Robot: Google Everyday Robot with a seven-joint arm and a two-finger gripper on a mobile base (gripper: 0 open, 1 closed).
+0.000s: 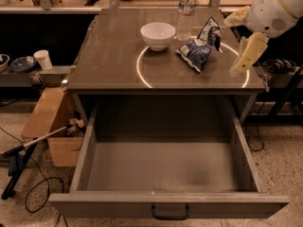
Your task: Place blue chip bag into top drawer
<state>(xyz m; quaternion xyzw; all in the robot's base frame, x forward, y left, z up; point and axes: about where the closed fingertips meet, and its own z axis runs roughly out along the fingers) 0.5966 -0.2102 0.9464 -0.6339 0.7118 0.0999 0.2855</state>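
Fingers (248, 51) of the gripper (233, 45) are hanging apart, empty, well right of the white bowl (157, 34); the blue chip bag (199, 48) is lying just right of it. Light, crushable foil is probably favouring a pinch on its raised top.

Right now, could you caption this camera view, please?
Gripper hovers beside blue chip bag on countertop; top drawer stands open.

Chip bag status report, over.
Pincer open, right of bag, not touching. Bag lying on tabletop; drawer open below. Bottle and bowl beside bag, not blocking.
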